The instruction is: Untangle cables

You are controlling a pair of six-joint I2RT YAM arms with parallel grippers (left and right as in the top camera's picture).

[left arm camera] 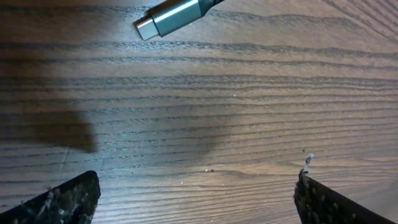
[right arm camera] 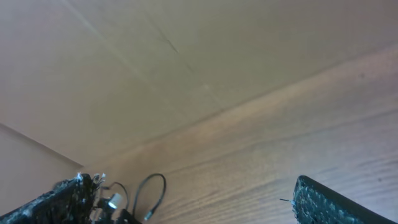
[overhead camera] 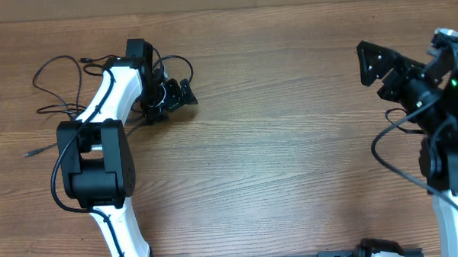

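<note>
Item: cables (overhead camera: 58, 60), loose strands at far left of the surface (overhead camera: 291, 164), beside our left hand (overhead camera: 171, 98), open, empty. Right hand (overhead camera: 372, 66) open, well apart. Step: approach. Next, we judge: pinch one plug (left arm camera: 171, 17).

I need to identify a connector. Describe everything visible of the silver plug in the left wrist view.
The silver plug looks like metal: a lighter narrow tip, a wider grey sleeve, then a black end running off the top edge. It lies flat and slanted on the wooden table, tip toward lower left, touching nothing else in view.
</note>
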